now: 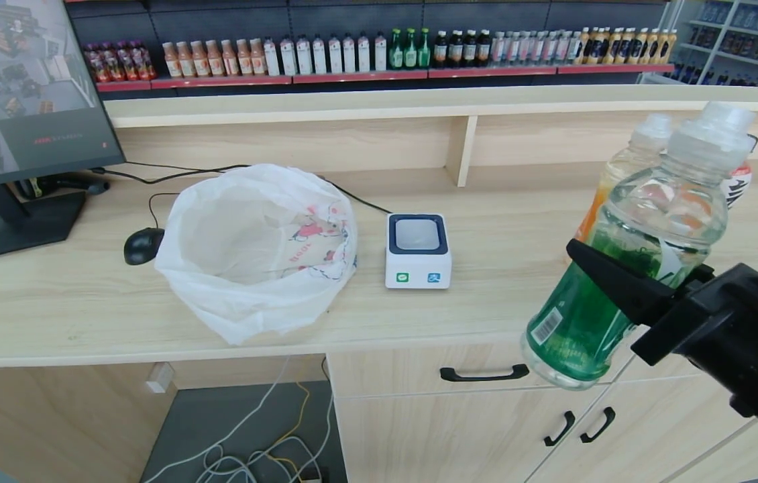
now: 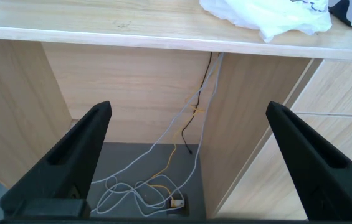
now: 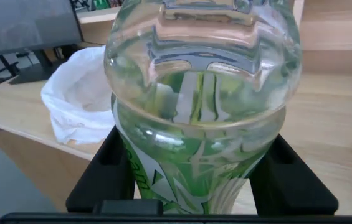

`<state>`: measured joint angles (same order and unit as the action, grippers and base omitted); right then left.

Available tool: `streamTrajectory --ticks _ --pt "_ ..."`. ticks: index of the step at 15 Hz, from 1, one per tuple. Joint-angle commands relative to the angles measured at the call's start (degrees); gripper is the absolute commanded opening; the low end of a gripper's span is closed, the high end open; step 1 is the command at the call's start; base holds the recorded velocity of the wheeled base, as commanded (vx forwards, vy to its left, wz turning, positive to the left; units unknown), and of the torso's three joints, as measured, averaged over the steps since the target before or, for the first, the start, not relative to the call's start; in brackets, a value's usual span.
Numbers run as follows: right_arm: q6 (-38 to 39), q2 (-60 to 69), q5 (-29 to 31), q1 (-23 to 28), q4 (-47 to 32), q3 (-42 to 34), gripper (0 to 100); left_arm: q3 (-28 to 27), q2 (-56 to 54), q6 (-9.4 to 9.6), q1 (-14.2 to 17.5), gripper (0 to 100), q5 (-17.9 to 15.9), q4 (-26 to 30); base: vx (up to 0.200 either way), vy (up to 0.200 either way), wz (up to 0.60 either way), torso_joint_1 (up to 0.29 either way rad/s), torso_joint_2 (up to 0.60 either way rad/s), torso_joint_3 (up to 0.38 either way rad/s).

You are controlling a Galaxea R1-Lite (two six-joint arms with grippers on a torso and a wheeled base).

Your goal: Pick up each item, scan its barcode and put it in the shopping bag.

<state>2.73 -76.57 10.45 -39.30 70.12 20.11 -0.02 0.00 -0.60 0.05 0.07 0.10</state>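
Gripping the green bottle (image 1: 647,228) at lower right (barcode showing near its base), the right hand (image 1: 627,295) holds it tilted; the left hand (image 2: 188,112) gapes open in front of the bench (image 1: 500,221); farther back, centre-left, the shopping bag (image 1: 218,308) sits beside the scanner (image 1: 418,249).

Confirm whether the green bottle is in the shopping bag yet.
No, the right gripper holds the green bottle aloft, well apart from the shopping bag.
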Motion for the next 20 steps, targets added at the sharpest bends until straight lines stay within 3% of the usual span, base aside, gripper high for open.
streamTrajectory --ticks 1,4,8,11,13,15,17,19,20 --pt "2.54 2.21 -2.63 -0.51 -1.48 1.59 0 -0.06 0.00 -0.02 0.04 100 0.01 -0.01 0.000 0.000 0.00 0.000 0.00 0.000" --pt "5.00 1.33 -14.67 2.04 -3.32 11.79 0 -0.06 0.00 -0.02 0.04 100 0.01 -0.01 0.000 0.000 0.00 0.000 0.00 0.000" --pt "11.60 0.54 -26.79 4.50 -4.20 12.05 0 0.02 0.00 -0.02 0.04 100 0.01 -0.01 0.000 0.000 0.00 0.000 0.00 0.000" --pt "24.78 0.54 -28.03 4.50 -3.59 12.84 0 -0.06 0.00 -0.02 0.04 100 0.01 -0.01 0.000 0.000 0.00 0.000 0.00 0.000" --pt "29.53 0.54 -29.26 4.50 -2.71 12.05 0 -0.06 0.00 -0.02 0.04 100 0.01 -0.01 0.000 0.000 0.00 0.000 0.00 0.000" --pt "38.31 -0.34 -30.40 4.50 2.74 9.94 0 0.02 0.00 -0.02 0.04 100 0.01 -0.01 0.000 0.000 0.00 0.000 0.00 0.000" --pt "41.65 -1.57 -30.40 4.50 6.34 8.80 0 0.02 0.00 -0.02 0.04 100 0.01 -0.01 0.000 0.000 0.00 0.000 0.00 0.000" --pt "46.14 -7.01 -30.40 4.50 18.03 6.60 0 0.02 0.00 -0.02 0.04 100 0.01 -0.01 0.000 0.000 0.00 0.000 0.00 0.000" --pt "46.49 -9.30 -30.31 4.50 19.88 5.64 0 -0.06 0.00 -0.02 0.04 100 0.01 -0.01 0.000 0.000 0.00 0.000 0.00 0.000"
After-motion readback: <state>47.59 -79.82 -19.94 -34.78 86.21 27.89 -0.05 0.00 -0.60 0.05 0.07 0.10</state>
